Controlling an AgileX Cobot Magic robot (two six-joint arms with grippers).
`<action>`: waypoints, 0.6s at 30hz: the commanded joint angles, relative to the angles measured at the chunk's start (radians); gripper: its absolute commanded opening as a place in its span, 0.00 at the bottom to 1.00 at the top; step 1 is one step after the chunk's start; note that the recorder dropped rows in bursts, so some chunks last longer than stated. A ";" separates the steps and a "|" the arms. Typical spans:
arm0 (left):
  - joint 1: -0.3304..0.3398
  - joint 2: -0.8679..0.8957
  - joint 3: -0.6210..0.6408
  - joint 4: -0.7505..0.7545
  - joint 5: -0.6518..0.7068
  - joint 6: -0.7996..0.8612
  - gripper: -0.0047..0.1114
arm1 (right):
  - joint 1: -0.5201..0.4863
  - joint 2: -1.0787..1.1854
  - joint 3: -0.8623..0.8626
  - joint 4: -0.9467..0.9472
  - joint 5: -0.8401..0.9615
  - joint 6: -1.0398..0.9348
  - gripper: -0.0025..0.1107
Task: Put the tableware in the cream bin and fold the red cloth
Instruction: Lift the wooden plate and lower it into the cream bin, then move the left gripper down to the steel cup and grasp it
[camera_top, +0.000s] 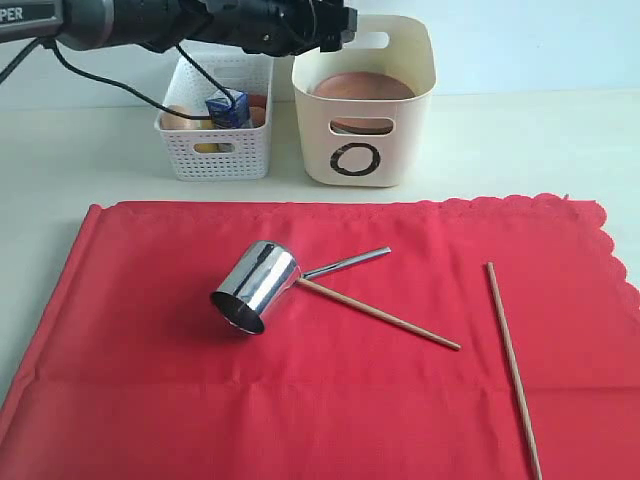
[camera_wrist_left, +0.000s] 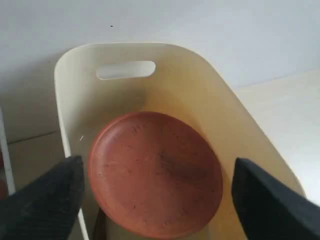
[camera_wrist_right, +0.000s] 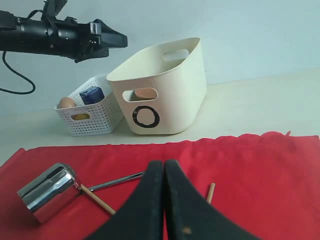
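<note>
The red cloth (camera_top: 150, 400) lies spread flat over the front of the worktop (camera_top: 520, 140), with its scalloped edge toward the back right. On it a steel cup (camera_top: 255, 285) rests on its side, open mouth turned to the front left and thin handle pointing back and to the right. One chopstick (camera_top: 380, 315) starts just beside the cup's base and runs off to the right and forward. A second chopstick (camera_top: 513, 365) lies well apart on the right of the cloth, running nearly front to back.

Behind the cloth, on the bare worktop, stands the cream bin (camera_top: 400, 130) with its black "O" facing front. Inside it sits the brown plate (camera_top: 362, 88), somewhat tilted, and a strip of it shows through the front handle cut-out. Just beside the bin on the left is a white perforated basket (camera_top: 215, 150). It holds a blue carton (camera_top: 227, 108), a pale brown egg (camera_top: 178, 118) and a yellow thing (camera_top: 208, 148) seen through the handle slot.

The left gripper (camera_wrist_left: 157, 161) hangs over the cream bin's opening with its fingers (camera_wrist_left: 50, 200) spread wide, apart from the plate below and gripping nothing. The right gripper (camera_wrist_right: 164, 167) is held well above the worktop, fingers pressed together and empty.
</note>
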 joint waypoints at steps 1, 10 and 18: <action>0.045 -0.074 -0.005 0.021 0.159 -0.002 0.57 | 0.000 -0.007 0.005 -0.003 -0.006 -0.006 0.02; 0.139 -0.216 -0.005 0.028 0.574 0.039 0.04 | 0.000 -0.007 0.005 -0.003 -0.006 -0.006 0.02; 0.116 -0.336 0.094 0.023 0.745 0.130 0.04 | 0.000 -0.007 0.005 -0.003 -0.006 -0.006 0.02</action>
